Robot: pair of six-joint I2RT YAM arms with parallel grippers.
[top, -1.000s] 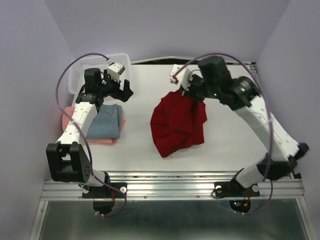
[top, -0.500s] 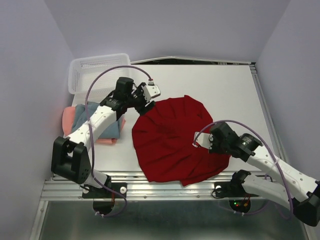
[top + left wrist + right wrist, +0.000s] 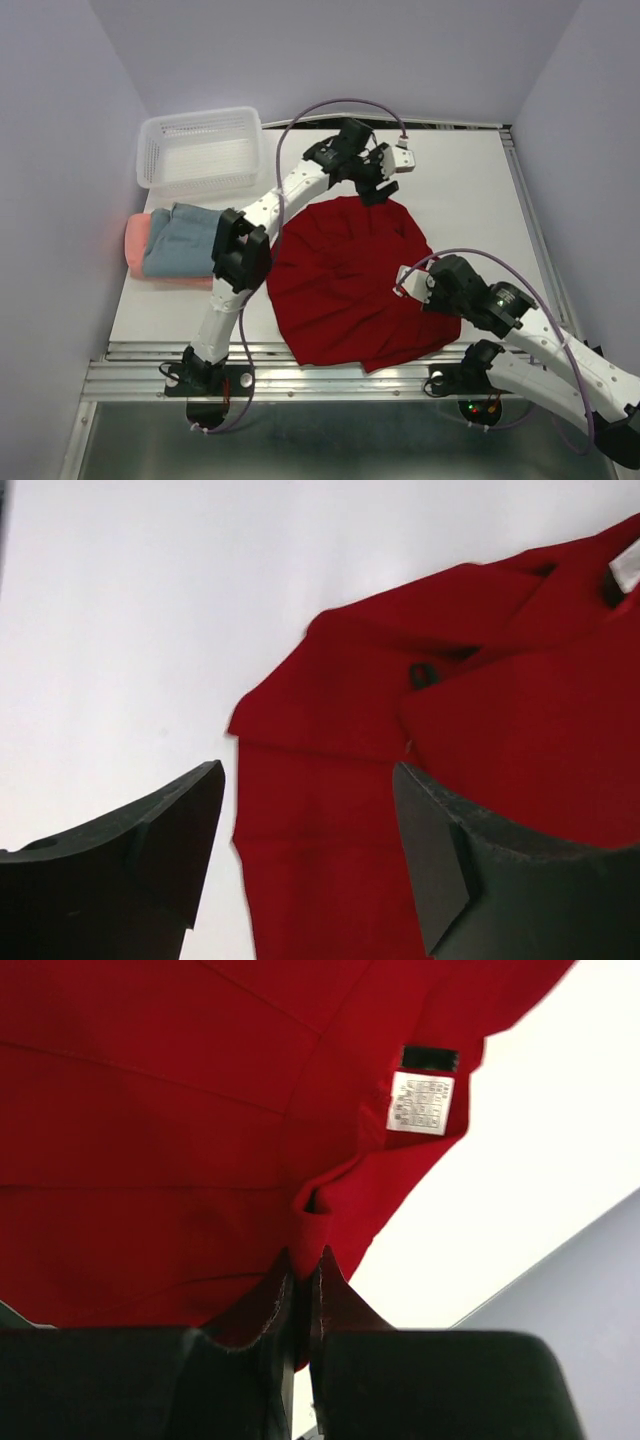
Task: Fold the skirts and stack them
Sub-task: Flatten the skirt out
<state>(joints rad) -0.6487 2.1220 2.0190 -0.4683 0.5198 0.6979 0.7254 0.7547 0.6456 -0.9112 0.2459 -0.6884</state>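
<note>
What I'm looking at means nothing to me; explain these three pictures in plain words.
A robot's left arm and right arm stand at a white table, each ending in a two-finger gripper. One picture looks down from above; the other two come from cameras on the wrists. A dark red skirt lies spread on the table. At the left, a blue-grey skirt lies folded on a pink skirt, with a white basket behind them. The right gripper is shut on the red skirt's edge. The left gripper hangs open over its far edge, holding nothing.

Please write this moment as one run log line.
left gripper: open, above far edge of dark red cloth skirt | right gripper: shut on its right side
</note>
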